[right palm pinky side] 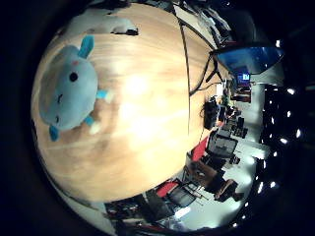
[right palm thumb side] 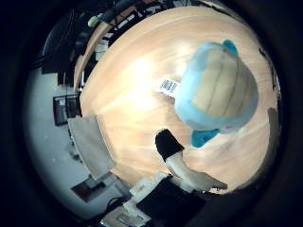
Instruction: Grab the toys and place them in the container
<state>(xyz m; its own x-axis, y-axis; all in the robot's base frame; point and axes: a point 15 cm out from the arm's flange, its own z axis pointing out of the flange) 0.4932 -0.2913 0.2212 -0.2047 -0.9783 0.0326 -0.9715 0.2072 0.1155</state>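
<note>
Here the hand shows only in part in the thumb side view: one white finger with a black tip reaches in over the wood, roughly straight, close beside the toy but with a strip of table between them, so it holds nothing; whether the other fingers are straight or curled cannot be told, as they are out of sight. The toy is a round light-blue plush animal lying on the wooden table, filling a good part of both views, so it is near the palm. In the thumb side view its tan striped belly faces the camera, with a darker blue foot or fin toward the finger and a white tag with a barcode lying flat on the wood just beside it. In the little finger side view its face shows, with a dark eye, a pink cheek spot, a blue ear and small limbs with white ends. Farther off, a black cable runs along the tabletop, and beyond the table's edge stand chairs and a lit screen.
</note>
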